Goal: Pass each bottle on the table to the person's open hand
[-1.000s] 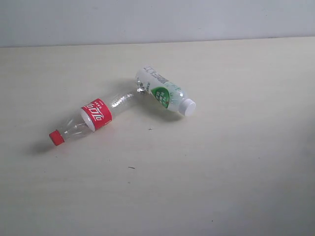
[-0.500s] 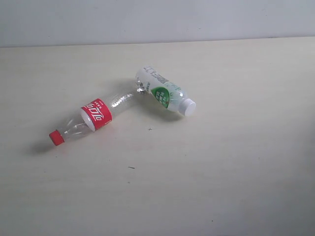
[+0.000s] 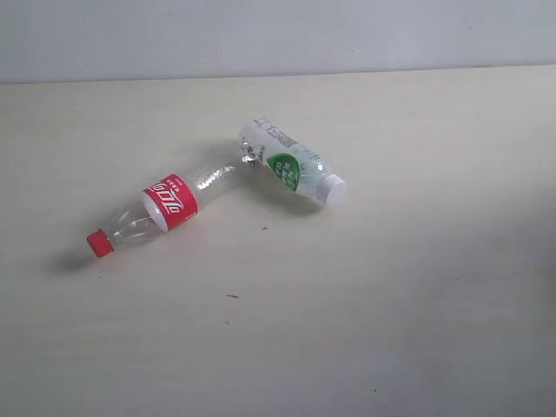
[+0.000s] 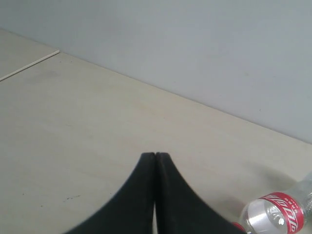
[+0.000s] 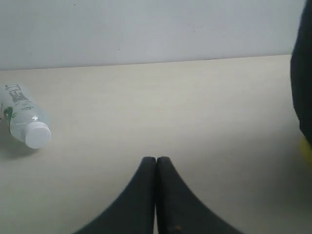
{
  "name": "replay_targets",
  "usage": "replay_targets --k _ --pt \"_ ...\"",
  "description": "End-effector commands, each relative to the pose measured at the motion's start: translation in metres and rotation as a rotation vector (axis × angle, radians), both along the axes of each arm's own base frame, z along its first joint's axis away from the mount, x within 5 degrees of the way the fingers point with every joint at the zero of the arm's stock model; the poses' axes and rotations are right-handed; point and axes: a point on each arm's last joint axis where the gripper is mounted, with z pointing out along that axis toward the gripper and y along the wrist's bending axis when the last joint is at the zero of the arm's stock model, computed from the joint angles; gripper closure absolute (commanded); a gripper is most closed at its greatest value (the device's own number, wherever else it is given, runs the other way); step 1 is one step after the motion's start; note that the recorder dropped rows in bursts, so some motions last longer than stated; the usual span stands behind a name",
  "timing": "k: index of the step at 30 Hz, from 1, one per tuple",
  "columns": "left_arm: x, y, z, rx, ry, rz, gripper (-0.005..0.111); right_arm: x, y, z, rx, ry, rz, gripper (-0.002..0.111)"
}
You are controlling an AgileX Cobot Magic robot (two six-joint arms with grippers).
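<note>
Two bottles lie on their sides on the pale cream table [image 3: 391, 304]. The clear bottle with red label and red cap [image 3: 165, 207] lies left of centre, its base touching the white-green labelled bottle with white cap [image 3: 291, 162]. The left wrist view catches the red-label bottle [image 4: 279, 214] beside my left gripper [image 4: 155, 155], which is shut on nothing. The white-cap bottle [image 5: 22, 122] shows in the right wrist view, well apart from my right gripper [image 5: 156, 159], also shut and empty. Neither gripper appears in the exterior view. The yellow-green and tea-label bottles are out of view.
A grey wall [image 3: 278, 35] runs behind the table's far edge. A dark shape with a yellow patch [image 5: 304, 97] stands at the edge of the right wrist view. Small dark specks [image 3: 232, 296] dot the tabletop.
</note>
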Motion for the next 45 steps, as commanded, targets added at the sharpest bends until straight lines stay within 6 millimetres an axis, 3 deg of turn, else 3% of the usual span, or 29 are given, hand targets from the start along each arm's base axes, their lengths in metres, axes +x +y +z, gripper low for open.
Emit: replay_targets --k 1,18,29,34,42,45 --pt "0.0 0.0 -0.001 -0.006 -0.001 0.002 0.107 0.0 0.0 0.002 -0.002 -0.008 0.001 0.108" --pt "0.0 0.0 -0.001 -0.006 -0.001 0.002 0.107 0.0 -0.001 0.003 -0.048 -0.017 -0.001 0.108" --pt "0.0 0.0 -0.001 -0.006 -0.001 0.002 0.107 0.002 -0.005 0.009 -0.21 -0.09 -0.005 0.108" --pt "0.0 0.0 -0.001 -0.006 -0.001 0.002 0.107 0.003 -0.001 0.02 -0.068 -0.209 -0.005 0.108" --pt "0.0 0.0 -0.001 -0.006 -0.001 0.002 0.107 0.003 -0.001 0.027 -0.043 -0.287 -0.009 0.108" --pt "0.0 0.0 -0.001 -0.006 -0.001 0.002 0.107 0.003 -0.002 0.036 0.119 -0.375 -0.027 0.108"
